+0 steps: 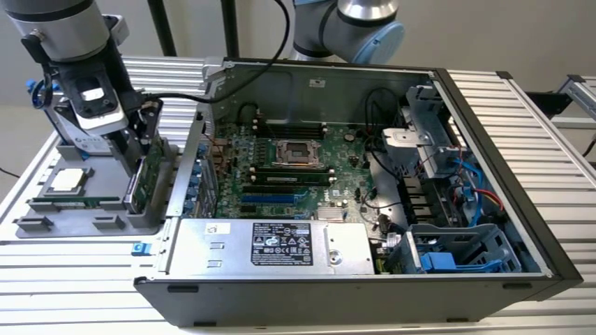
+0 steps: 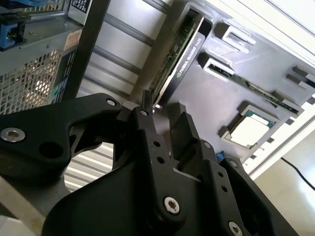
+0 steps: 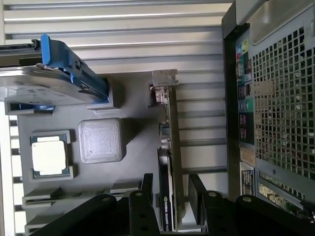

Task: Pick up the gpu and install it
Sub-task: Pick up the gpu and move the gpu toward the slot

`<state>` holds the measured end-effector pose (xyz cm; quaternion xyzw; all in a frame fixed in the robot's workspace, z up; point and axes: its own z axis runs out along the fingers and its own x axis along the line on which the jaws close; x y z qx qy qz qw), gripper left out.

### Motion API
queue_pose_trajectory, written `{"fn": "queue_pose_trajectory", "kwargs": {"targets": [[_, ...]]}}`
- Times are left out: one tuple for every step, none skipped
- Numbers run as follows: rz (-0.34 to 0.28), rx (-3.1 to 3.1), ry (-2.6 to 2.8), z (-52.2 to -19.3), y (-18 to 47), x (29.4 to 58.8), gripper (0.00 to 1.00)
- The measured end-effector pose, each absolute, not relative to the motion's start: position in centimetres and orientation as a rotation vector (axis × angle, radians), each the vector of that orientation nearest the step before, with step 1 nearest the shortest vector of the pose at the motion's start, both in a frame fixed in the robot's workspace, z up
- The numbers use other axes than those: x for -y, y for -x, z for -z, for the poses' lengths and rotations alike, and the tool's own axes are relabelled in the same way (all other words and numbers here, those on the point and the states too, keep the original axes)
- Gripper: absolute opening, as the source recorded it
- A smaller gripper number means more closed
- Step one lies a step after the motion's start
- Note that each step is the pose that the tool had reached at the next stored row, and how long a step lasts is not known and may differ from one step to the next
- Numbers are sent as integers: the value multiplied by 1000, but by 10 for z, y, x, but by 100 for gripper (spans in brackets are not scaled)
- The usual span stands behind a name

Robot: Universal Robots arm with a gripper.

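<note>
you're at the pick-up: the gpu (image 1: 139, 180) stands on edge in the grey fixture (image 1: 139, 222) at the exterior view's left. the gripper (image 3: 170, 178) straddles it, fingers (image 3: 146, 196) apart; grasping calls for squeezing both faces squarely.

A robotics lab (or test workshop): slatted aluminium bench (image 1: 75, 279), opened computer case (image 1: 373, 301), grey parts fixture (image 1: 56, 227).

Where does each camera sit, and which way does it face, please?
Exterior view: set high and apart, looking down on the open computer case and grey tray; the arm shows over the tray.
First wrist view: on the arm, looking down past the open pincer onto the graphics card standing on edge.
Second wrist view: on the arm, looking slantwise past the pincer at the card.
Shared: both wrist views show pincer, card, processor.
</note>
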<state>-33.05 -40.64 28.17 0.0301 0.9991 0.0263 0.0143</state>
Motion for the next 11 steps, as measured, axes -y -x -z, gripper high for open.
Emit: {"fn": "queue_pose_trajectory", "kwargs": {"targets": [[-82,-3111,-94,-281,331,406,100],[-82,-3111,-94,-279,331,406,100],[-82,-3111,-94,-278,331,406,100],[-82,-3111,-94,-277,331,406,100],[-82,-3111,-94,-276,331,406,100],[-82,-3111,-94,-275,331,406,100],[-82,-3111,-94,-274,331,406,100],[-82,-3112,-94,-273,331,406,100],[-82,-3112,-94,-272,331,406,100],[-82,-3112,-93,-271,331,406,100],[-82,-3112,-93,-270,331,406,100]]}}
